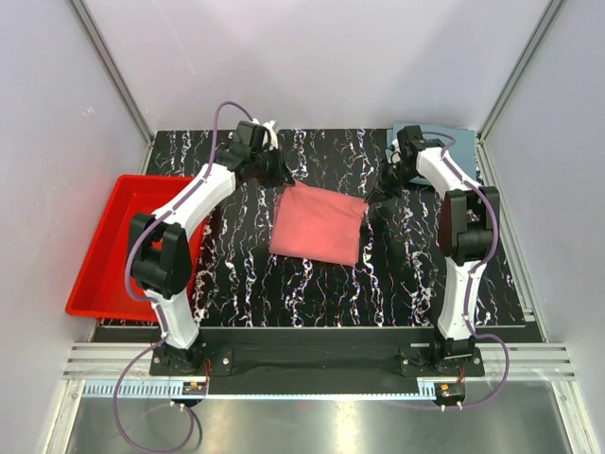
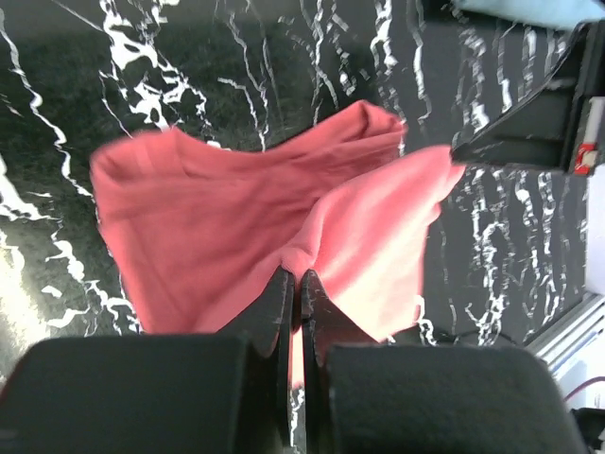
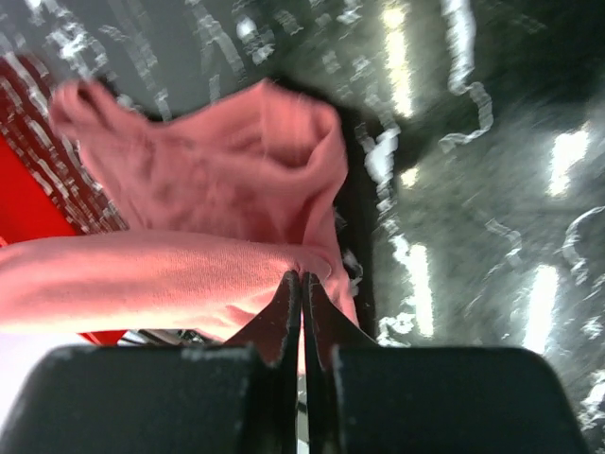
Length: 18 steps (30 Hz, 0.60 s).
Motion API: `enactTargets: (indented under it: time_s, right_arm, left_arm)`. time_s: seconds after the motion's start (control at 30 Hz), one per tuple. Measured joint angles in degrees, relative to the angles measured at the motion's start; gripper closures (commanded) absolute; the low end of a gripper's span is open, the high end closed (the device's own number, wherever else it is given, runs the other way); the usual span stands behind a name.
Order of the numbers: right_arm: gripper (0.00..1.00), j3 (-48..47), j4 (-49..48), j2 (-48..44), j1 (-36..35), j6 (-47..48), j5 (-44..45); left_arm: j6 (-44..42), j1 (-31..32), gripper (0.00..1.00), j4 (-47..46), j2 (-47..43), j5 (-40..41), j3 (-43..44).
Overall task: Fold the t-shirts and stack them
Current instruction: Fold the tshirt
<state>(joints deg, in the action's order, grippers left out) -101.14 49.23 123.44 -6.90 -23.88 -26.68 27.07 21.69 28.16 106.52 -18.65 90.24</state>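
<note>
A pink t-shirt (image 1: 317, 225), partly folded, hangs between my two grippers over the middle of the black marbled table (image 1: 312, 284). My left gripper (image 1: 282, 176) is shut on its far left corner; in the left wrist view the jaws (image 2: 295, 279) pinch a fold of the pink cloth (image 2: 208, 236). My right gripper (image 1: 373, 210) is shut on the shirt's right edge; in the right wrist view the jaws (image 3: 302, 277) pinch the pink cloth (image 3: 217, 180). A folded light blue t-shirt (image 1: 430, 138) lies at the back right corner.
A red bin (image 1: 113, 241) stands on the table's left edge and also shows in the right wrist view (image 3: 28, 203). Grey walls and metal frame posts enclose the table. The blue shirt's edge (image 2: 529, 9) shows at the top right of the left wrist view.
</note>
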Motion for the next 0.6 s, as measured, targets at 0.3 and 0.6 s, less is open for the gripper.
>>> enactTargets:
  time_s: [0.3, 0.6]
  right_arm:
    - [0.99, -8.76, 1.99, 1.51, -1.90, -1.36, 0.00]
    - [0.78, -19.78, 1.66, 14.78, -1.84, -1.42, 0.22]
  left_arm:
    - [1.49, -3.19, 0.98, 2.36, 4.37, 1.11, 2.10]
    - [-0.22, -5.75, 0.91, 4.68, 21.70, 2.78, 15.41]
